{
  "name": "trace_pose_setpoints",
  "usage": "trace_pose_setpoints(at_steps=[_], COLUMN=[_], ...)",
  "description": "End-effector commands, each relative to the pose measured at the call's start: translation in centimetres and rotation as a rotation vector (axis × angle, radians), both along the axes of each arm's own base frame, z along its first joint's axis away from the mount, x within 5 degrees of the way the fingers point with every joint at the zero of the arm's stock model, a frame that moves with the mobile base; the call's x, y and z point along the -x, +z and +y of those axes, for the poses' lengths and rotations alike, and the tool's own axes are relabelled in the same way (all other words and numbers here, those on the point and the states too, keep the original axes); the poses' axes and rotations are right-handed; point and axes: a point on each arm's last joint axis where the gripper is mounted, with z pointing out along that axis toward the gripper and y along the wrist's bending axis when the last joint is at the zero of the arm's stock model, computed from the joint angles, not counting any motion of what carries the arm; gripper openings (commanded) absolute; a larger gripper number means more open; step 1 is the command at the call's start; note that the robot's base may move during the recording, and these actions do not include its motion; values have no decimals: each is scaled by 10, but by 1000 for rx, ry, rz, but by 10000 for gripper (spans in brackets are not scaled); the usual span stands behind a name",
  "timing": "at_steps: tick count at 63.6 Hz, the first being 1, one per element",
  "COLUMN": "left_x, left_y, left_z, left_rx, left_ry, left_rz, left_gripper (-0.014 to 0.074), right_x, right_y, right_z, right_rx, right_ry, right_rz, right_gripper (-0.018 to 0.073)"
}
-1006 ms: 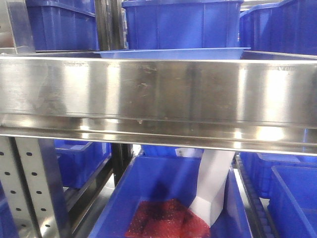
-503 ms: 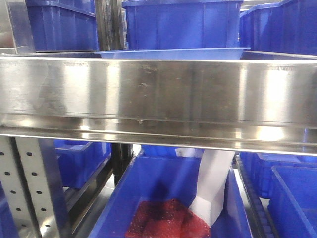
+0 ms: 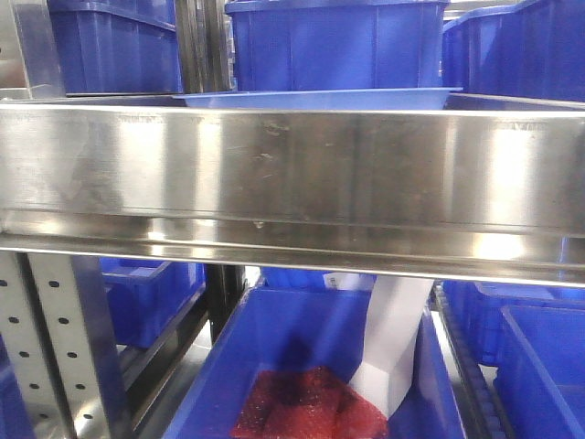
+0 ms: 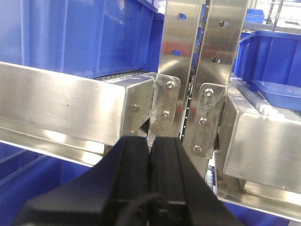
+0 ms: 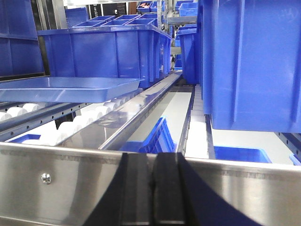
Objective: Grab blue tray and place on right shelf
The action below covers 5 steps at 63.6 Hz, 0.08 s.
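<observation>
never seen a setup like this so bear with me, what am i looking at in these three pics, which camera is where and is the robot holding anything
This is a two-armed robot facing a stainless-steel shelf stacked with dark-blue bins. The front view looks straight at the shelf's broad rail. The pale edge just above it is the blue tray, sitting on the shelf. Lower down, another bin holds something red.

The other two pictures come from cameras on the wrists. The black shapes at the bottom are the left gripper and right gripper, each with its fingers pressed together on nothing. The right wrist view shows the tray resting on white rollers. So nothing is held.
</observation>
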Motion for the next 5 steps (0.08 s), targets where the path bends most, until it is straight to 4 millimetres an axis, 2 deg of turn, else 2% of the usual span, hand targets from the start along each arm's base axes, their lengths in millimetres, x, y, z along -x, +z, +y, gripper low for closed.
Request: trace_pose_setpoints(at_steps=[1,5], left_x=[0,0], left_y=[-1,-1], left_z=[1,1], left_rx=[-9,-9], left_ry=[11,11], left_rz=[-79,-79], left_gripper=[-48,-49], right_x=[5,5], right_y=[17,17], right_z=[0,0], right_rx=[-1,-1], right_ry=[1,1], right_rz=[-139,-139], right_gripper=[56,56])
